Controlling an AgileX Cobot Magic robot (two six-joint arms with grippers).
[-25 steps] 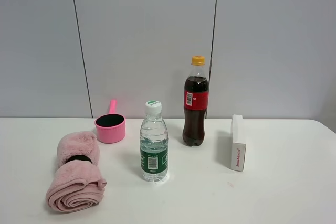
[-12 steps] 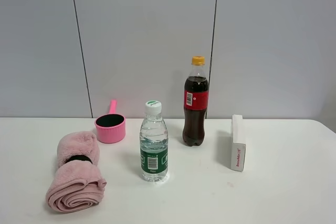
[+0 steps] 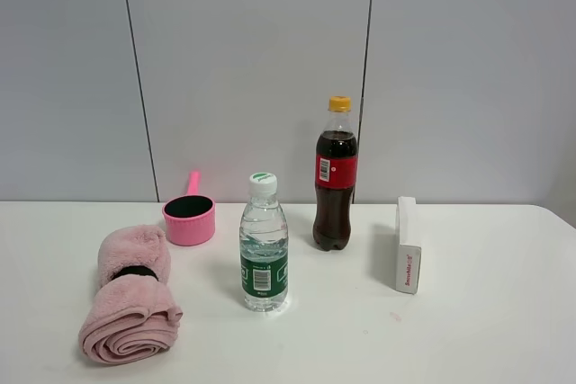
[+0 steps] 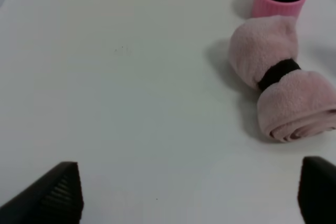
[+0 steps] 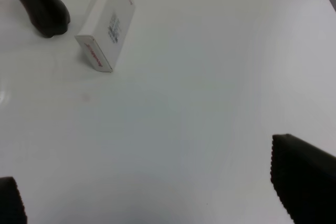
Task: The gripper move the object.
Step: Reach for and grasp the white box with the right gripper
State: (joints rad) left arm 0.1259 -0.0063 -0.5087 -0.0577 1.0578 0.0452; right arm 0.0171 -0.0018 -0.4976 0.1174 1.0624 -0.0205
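Right tool [image 5: 155,190] hovers above counter [image 5: 210,77], fingers wide apart, empty, box [image 5: 107,30] well apart; left tool [image 4: 186,192] likewise spread, empty, near towel [image 4: 283,93].

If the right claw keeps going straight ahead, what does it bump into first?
The right claw would probably meet only the bare table; the white box sits off to one side of its line. Depth is hard to judge.

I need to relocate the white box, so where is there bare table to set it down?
Bare table lies right of the white box to the edge, and in front between it and the water bottle. Left of the pink towel is bare too. It is crowded from the pink cup to the cola bottle.
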